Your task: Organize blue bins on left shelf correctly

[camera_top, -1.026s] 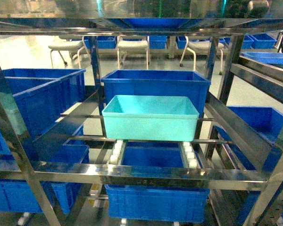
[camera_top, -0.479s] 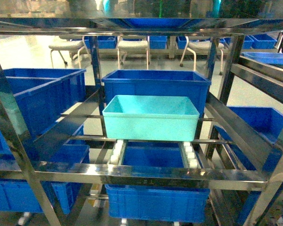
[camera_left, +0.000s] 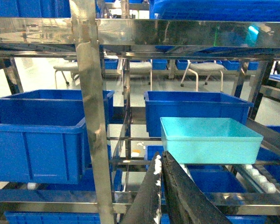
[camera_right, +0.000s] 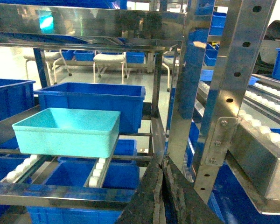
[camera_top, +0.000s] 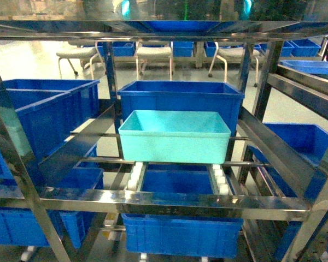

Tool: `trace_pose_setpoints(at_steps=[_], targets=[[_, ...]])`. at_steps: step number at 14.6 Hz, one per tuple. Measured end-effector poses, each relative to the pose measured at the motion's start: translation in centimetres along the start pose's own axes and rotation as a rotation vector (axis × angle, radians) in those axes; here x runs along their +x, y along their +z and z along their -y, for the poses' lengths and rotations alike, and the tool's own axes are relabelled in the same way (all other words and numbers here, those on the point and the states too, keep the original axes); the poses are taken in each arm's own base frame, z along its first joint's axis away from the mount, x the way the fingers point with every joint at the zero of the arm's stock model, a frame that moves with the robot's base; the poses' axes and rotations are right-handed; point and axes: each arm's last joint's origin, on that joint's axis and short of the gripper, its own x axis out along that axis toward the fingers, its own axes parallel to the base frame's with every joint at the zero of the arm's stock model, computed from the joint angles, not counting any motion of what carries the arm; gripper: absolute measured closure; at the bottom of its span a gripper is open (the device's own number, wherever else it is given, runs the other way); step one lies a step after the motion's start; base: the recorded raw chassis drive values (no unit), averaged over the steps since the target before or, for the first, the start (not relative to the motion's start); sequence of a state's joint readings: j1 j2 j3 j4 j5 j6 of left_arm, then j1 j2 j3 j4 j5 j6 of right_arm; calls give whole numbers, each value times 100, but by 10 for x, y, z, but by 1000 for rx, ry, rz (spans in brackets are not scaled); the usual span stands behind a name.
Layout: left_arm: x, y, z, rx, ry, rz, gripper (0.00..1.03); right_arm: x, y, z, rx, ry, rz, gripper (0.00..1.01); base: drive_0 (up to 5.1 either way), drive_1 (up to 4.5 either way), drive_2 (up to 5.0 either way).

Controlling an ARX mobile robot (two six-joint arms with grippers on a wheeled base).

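Sitting on the white roller strips (camera_top: 135, 176) of the middle tier, the light turquoise rectangular plastic tub (camera_top: 175, 136) with smooth tapered walls rests upright and empty on the shiny stainless-steel shelf (camera_top: 169, 202) of square posts and flat rails. Just behind it, touching or nearly so, stands a darker royal-blue plastic bin (camera_top: 180, 98). Another royal-blue bin (camera_top: 49, 114) sits to the left on the neighbouring bay, and one more (camera_top: 180, 232) lies on the tier below the tub. White chairs (camera_top: 153, 54) stand on the floor beyond the rack. The left end effector (camera_left: 161, 186) shows at the bottom of its wrist view with its dark fingers pressed together, holding nothing, short of the tub. The right end effector (camera_right: 162, 186) is likewise closed together and empty, beside a perforated steel post (camera_right: 233, 93).
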State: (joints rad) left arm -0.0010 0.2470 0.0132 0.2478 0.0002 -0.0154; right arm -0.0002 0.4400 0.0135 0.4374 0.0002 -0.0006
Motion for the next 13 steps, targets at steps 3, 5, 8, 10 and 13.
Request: trace_pose_setpoints(at_steps=[3,5,8,10,13], targets=[[-4,0,0,0,0,1,101,-7,1,0,0,0,4,99,0,0,0],[-9,-3,0,0,1,-22,101,-11,1,0,0,0,4,99,0,0,0],[-16,-4,0,1,1,-19,101,-15,1,0,0,1,7,99,0,0,0],[-16,-4,0,1,0,-14,101,-17,1,0,0,1,5,99,0,0,0],[-16,-4,0,1,-1,-15,101,-29,-1,0,0,1,3,99,0,0,0]])
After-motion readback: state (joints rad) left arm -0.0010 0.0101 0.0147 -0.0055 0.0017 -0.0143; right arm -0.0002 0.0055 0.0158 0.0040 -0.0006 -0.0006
